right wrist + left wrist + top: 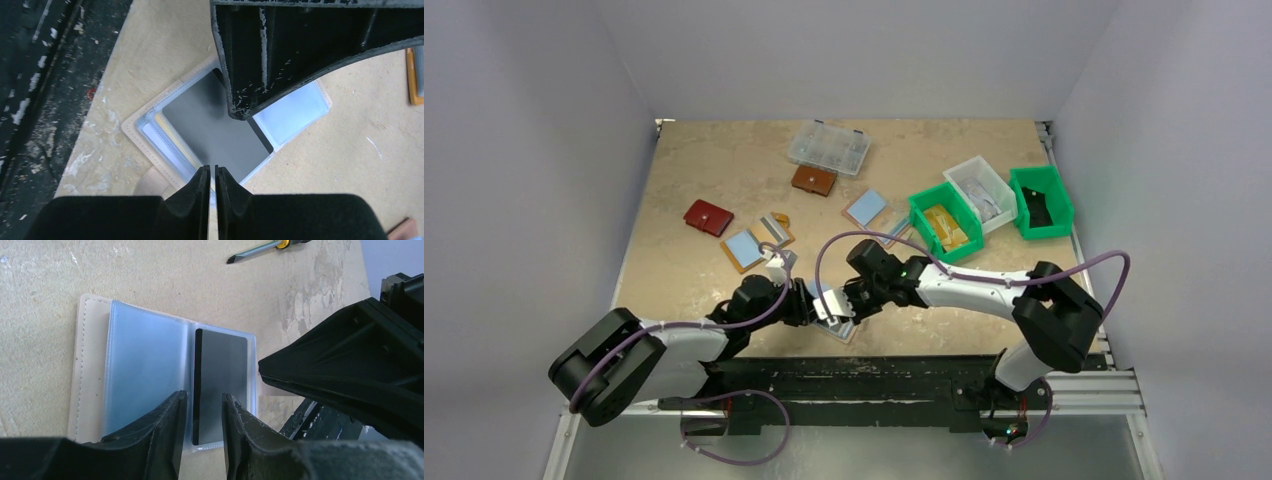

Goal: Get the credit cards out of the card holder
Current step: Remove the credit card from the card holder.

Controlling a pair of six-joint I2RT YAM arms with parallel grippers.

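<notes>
While the grey card (222,375) sits in the open card holder (90,365), I see left end effector (202,405) spread, right end effector (212,172) almost pressed together, grip unclear.

We have both arms reaching inward, meeting low over the desk (704,170) near its front edge. Left arm (684,345) reaches toward the right from its base, elbow well raised. Right arm (974,285) runs left from a raised elbow, forearm almost level. Left gripper (204,402) tilts down at the desk, jaws apart with a clear gap. Right gripper (212,172) faces it from the opposite side, also tilted down, jaws pinched to a hairline slit; we can't tell whether anything sits in it. Heads sit just beside each other; touching or not, we can't tell. Purple cables (824,250) loop off both wrists.
</notes>
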